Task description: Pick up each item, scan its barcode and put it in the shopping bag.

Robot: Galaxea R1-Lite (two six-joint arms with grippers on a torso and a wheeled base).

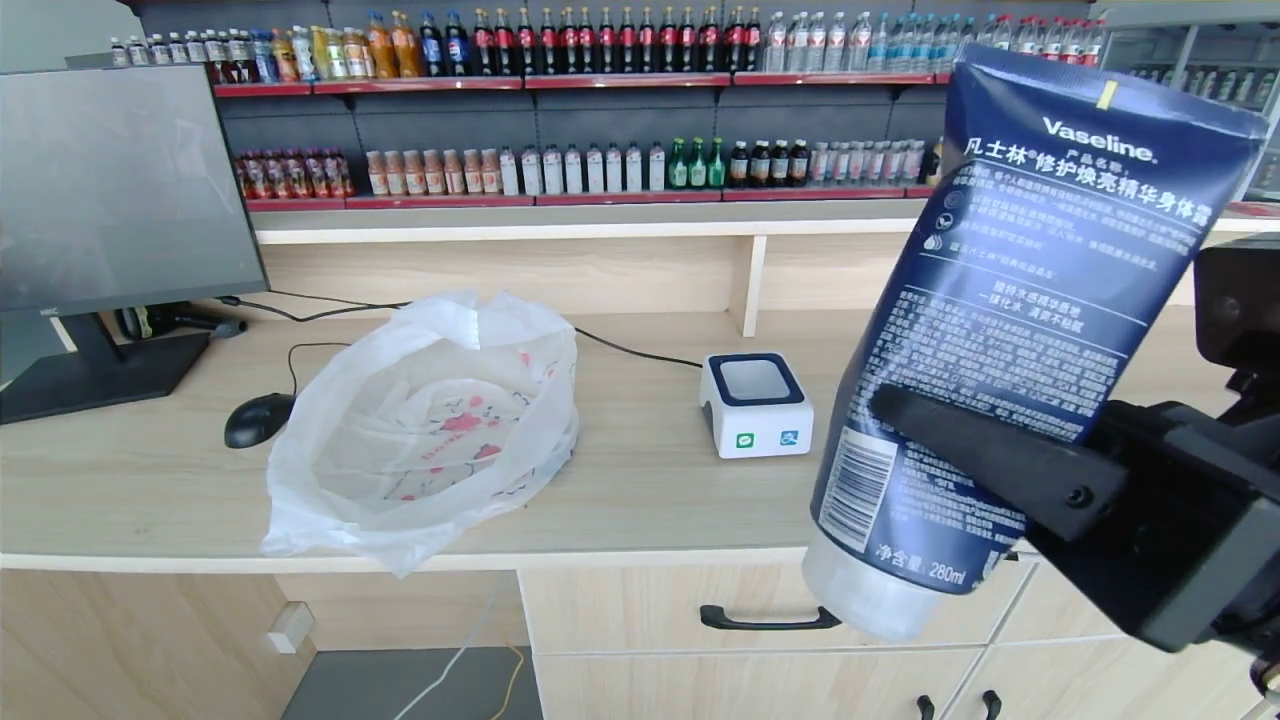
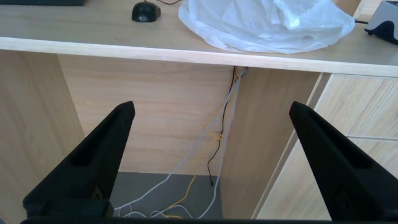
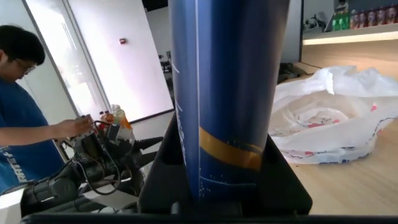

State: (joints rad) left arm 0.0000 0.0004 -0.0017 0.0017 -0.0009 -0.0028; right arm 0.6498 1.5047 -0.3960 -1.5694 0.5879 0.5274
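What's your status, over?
Right gripper shut on tube, up right of scanner. Left gripper open, empty, below counter. Bag open; nothing between tube and scanner.

The blue tube (image 1: 1010, 330) hides part of the counter (image 1: 640, 500) behind it. One black finger (image 1: 990, 452) covers a strip of the tube's print. In the right wrist view the tube runs off the top edge, so its end is cut off. The monitor (image 1: 110, 190) is cut by the left edge. The scanner (image 2: 384, 26) is partly cut off in the left wrist view. The shelf bottles (image 1: 600, 45) are small but can be told apart by colour.
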